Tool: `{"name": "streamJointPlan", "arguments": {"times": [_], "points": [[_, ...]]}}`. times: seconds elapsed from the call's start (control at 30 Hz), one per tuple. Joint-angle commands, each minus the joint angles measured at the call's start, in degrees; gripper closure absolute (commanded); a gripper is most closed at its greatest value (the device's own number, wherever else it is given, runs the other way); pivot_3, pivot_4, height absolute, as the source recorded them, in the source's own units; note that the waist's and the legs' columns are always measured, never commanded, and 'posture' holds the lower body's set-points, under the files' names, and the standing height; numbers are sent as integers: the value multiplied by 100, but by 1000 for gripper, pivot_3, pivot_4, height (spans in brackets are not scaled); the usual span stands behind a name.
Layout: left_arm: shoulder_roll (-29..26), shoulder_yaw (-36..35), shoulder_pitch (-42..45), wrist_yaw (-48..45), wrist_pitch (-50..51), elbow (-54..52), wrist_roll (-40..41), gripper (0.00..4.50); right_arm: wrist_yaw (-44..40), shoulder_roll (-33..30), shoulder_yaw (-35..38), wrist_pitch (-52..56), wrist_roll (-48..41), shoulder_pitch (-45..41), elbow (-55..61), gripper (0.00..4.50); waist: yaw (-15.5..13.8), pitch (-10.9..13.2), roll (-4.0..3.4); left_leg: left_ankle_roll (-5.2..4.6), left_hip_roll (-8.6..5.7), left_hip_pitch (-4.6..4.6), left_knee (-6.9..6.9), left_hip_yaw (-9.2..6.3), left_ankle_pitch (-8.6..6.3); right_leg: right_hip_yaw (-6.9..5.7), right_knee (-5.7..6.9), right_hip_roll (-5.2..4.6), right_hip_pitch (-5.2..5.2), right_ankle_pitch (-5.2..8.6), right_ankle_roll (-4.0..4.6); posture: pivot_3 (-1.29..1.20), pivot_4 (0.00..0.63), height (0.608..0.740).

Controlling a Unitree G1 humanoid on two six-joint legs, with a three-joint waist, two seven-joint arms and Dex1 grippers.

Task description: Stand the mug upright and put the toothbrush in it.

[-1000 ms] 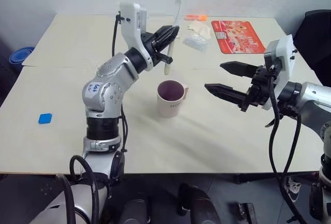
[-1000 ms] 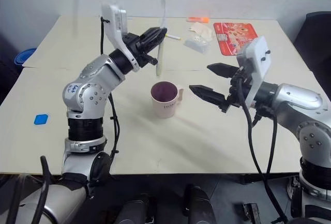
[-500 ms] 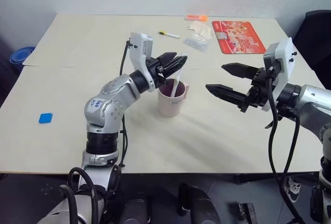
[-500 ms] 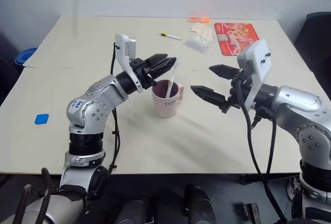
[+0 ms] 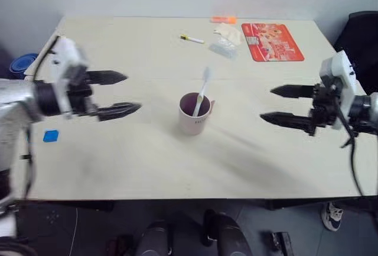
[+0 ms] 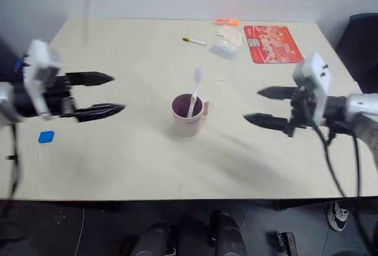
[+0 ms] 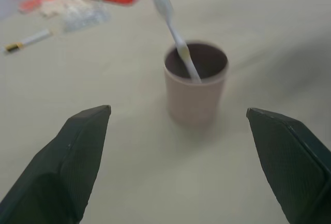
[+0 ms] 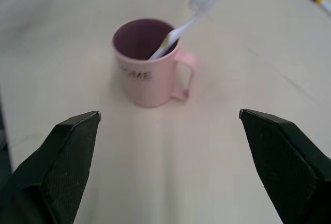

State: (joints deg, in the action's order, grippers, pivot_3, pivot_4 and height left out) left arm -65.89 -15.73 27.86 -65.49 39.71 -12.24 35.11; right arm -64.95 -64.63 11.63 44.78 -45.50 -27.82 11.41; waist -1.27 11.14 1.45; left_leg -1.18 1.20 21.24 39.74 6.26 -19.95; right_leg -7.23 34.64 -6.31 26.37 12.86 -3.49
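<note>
Both grippers, left (image 5: 121,94) and right (image 5: 279,103), hung level either side of the upright pale pink ceramic mug (image 5: 194,114), jaws wide apart, slim white plastic toothbrush (image 5: 202,90) leaning inside.

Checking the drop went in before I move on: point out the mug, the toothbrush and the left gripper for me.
mug (image 5: 193,121), left eye view, on its pink outer wall.
toothbrush (image 5: 202,91), left eye view, on the handle above the rim.
left gripper (image 5: 129,93), left eye view, midway between its open fingertips.
</note>
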Motion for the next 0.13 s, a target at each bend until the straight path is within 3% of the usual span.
{"name": "streamJointPlan", "arguments": {"times": [0.03, 0.13], "points": [[-576, -305, -371, -1047, -771, 487, -289, 30, -830, -274, 98, -446, 210, -127, -560, 0, -8, 3, -5, -1, 0, -2, 2, 0, -1, 0, -14, -1, -2, 1, 0, 0, 150, 740], [-662, -396, -467, -1195, -957, 622, -273, 30, -1051, -230, -18, -577, 352, -275, -778, 0, -11, 4, -8, -3, 3, 1, 8, -1, -2, -1, -14, -4, -1, 0, 0, 0, 150, 740]]}}
